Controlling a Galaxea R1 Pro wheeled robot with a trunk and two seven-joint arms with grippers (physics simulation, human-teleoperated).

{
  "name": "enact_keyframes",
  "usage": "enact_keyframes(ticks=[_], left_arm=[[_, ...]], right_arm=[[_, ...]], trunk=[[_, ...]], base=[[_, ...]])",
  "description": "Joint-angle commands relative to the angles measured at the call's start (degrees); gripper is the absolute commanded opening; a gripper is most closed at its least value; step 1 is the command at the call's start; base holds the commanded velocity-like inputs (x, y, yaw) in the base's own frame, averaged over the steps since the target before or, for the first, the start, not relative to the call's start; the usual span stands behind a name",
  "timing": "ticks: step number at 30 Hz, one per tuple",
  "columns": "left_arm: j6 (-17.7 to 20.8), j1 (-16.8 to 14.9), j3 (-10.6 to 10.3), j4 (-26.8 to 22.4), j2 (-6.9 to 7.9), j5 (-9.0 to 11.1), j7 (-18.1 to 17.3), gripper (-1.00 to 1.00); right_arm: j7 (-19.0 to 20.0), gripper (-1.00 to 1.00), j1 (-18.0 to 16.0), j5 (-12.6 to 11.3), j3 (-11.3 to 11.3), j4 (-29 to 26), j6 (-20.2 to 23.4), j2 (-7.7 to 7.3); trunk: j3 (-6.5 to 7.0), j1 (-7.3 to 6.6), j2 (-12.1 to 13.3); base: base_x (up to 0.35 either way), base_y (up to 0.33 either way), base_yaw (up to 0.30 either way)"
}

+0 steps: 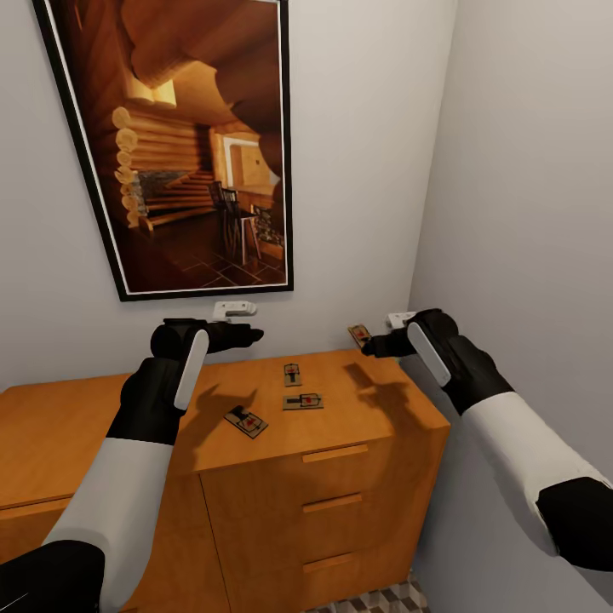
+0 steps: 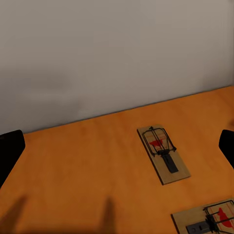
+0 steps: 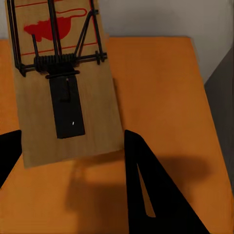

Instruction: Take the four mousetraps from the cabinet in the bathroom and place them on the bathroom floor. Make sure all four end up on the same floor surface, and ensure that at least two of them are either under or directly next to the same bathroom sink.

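one flat tan wooden mousetrap with black wire and a red mark point(image 1: 359, 335) is pinched in the right pincer point(image 1: 372, 343) above the wide orange-brown wooden cabinet point(image 1: 358, 477). three more mousetraps point(image 1: 303, 401) lie on the cabinet's flat top. the left pincer point(image 1: 252, 335) is held spread above them, beneath a framed log-cabin picture point(image 1: 183, 136).

One mousetrap point(image 2: 210, 222) is cut off by the frame edge.

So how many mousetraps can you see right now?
4. Three lie on the cabinet top: one mousetrap nearest the front, one in the middle, one nearer the wall. The fourth is held up in the right gripper.
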Motion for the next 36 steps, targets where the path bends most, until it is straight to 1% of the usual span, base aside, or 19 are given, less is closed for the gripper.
enact_keyframes(ticks=[1, 3, 8, 16, 36], left_arm=[[0.2, 0.0, 0.0, 0.0, -0.01, 0.2, 0.0, 1.00], [0.2, 0.0, 0.0, 0.0, -0.01, 0.2, 0.0, 1.00], [0.2, 0.0, 0.0, 0.0, -0.01, 0.2, 0.0, 1.00], [0.2, 0.0, 0.0, 0.0, -0.01, 0.2, 0.0, 1.00], [0.2, 0.0, 0.0, 0.3, -0.05, 0.3, 0.0, 1.00]], right_arm=[[-0.5, -1.00, -0.1, -0.7, -0.1, -0.1, 0.2, -0.07], [-0.5, -1.00, -0.2, -0.7, -0.8, -0.3, 0.2, -0.08], [-0.5, -1.00, -0.4, -0.7, -1.3, -0.4, 0.2, -0.13], [-0.5, -1.00, -0.4, -0.7, -1.5, -0.5, 0.2, -0.45], [-1.1, -1.00, -0.4, -0.5, -1.4, -0.5, 0.2, -0.60]], trunk=[[-0.07, 0.00, 0.0], [-0.07, 0.00, 0.0], [-0.07, 0.00, 0.0], [-0.07, 0.00, 0.0], [-0.07, 0.00, 0.0]], base=[[0.000, 0.000, 0.000], [0.000, 0.000, 0.000], [0.000, 0.000, 0.000], [0.000, 0.000, 0.000], [0.000, 0.000, 0.000]])
